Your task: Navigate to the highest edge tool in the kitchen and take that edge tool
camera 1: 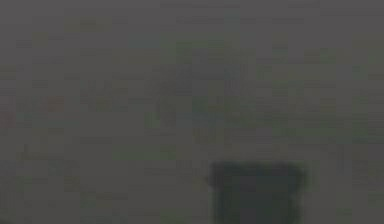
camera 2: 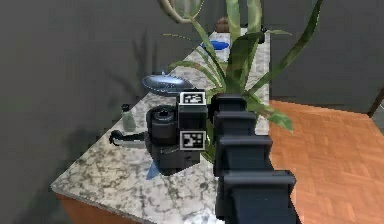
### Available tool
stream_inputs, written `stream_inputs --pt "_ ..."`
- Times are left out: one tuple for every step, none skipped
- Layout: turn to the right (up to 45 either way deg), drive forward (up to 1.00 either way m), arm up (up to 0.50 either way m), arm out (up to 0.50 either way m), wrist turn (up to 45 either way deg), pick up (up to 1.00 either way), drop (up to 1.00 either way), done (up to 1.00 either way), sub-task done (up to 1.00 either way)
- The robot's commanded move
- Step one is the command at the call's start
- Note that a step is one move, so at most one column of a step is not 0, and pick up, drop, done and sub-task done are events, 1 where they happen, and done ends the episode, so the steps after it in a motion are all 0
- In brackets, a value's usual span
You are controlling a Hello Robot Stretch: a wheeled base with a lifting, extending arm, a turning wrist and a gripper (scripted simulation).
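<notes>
One end effector (camera 2: 124, 138) at a speckled countertop (camera 2: 100, 180), leafy plant (camera 2: 240, 62) nearby

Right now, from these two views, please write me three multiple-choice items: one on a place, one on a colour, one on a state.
1. In the arm side view, what lies behind the gripper?
A. a wooden floor
B. a speckled stone counter
C. a window

2. What colour is the floor at that view's right?
A. white
B. green
C. orange-brown

3. Does the gripper hold something?
A. yes, a plant hangs from it, clear of every surface
B. it cannot be told
C. yes, a chair hangs from it

Answers:
1 B: the speckled top spreads behind and to the left of the dark gripper body.
2 C: orange-brown boards show beyond the counter's edge.
3 B: the counter lies right behind the gripper's far end, so a held thing could not be told apart from it.
</notes>
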Motion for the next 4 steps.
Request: stream_inputs --pt "0.0 0.0 -0.16 0.0 0.0 0.0 0.0 0.0 0.0" --pt "0.0 0.0 0.0 0.0 0.0 1.0 0.0 0.0 0.0" --pt "0.0 0.0 0.1 0.0 0.0 0.0 0.0 0.0 0.0" --pt "0.0 0.0 0.0 0.0 0.0 0.0 0.0 1.0 0.0"
